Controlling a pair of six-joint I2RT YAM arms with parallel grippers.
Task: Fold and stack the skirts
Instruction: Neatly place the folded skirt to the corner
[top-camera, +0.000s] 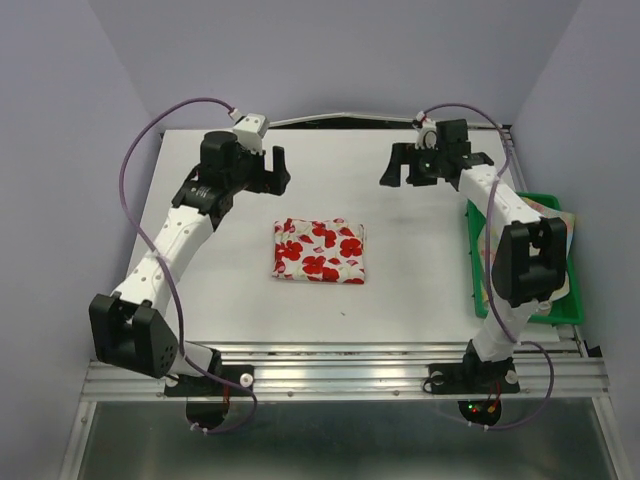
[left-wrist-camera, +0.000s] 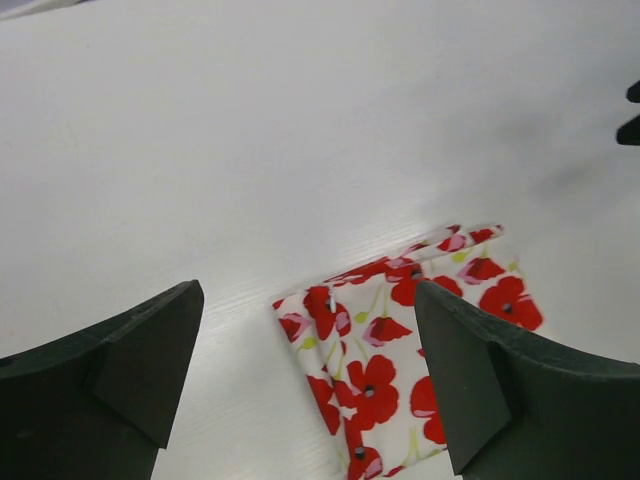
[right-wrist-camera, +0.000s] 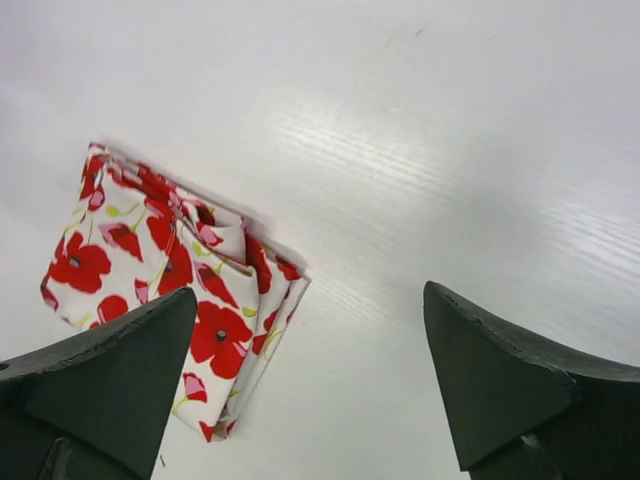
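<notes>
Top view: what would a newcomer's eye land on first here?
The folded red-flowered skirt lies at the middle of the table. Beyond it the left tool and right tool both stand open, facing each other. A green tray sits at the right edge, partly behind the right arm.

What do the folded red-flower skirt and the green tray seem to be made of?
Red-flower skirt: thin woven cloth, matte, probably cotton; soft layered folds show at its edge. Green tray: likely hard plastic, smooth; straight moulded rim.
</notes>
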